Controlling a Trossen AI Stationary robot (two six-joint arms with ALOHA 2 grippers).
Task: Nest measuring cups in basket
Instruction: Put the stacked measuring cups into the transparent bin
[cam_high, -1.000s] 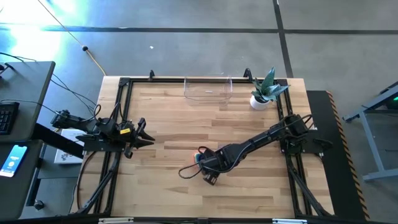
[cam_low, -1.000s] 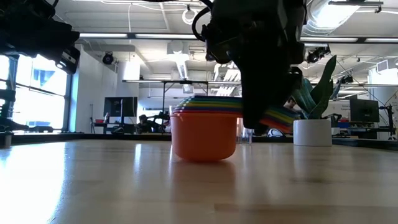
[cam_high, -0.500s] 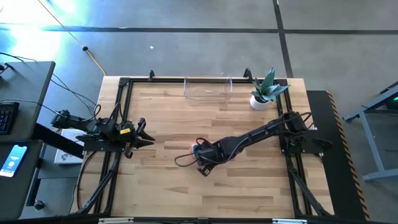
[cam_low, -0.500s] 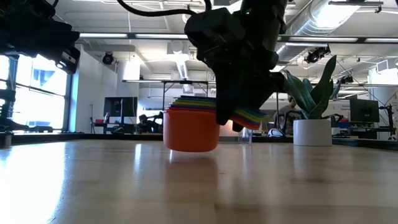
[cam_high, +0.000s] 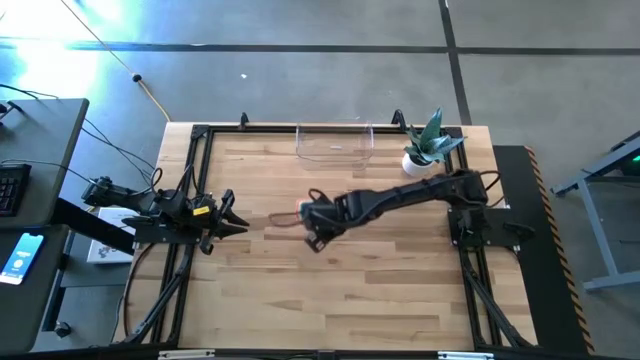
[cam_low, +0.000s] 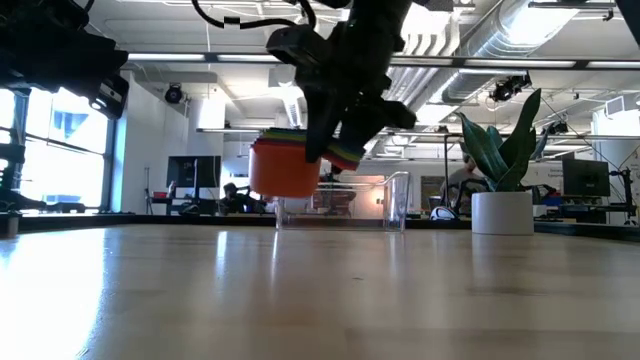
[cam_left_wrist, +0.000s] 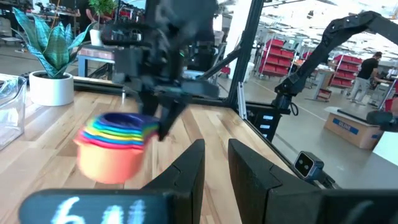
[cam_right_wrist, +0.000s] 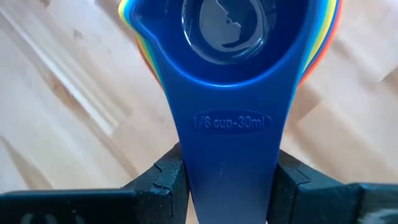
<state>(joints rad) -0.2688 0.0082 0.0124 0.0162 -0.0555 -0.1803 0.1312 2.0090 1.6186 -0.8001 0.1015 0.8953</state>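
While my right claw (cam_right_wrist: 227, 177) clamps the nested measuring cups' (cam_low: 288, 165) handles above the worktop (cam_high: 380, 285) — my left claw (cam_left_wrist: 214, 168), apart, waits.

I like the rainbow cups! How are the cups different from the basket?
The cups are colourful and stacked, orange outermost; the basket is clear and see-through. The cups hang in the air, held by the right gripper at their handles; the basket sits on the table. The basket is wider than the stack. Both look like plastic.
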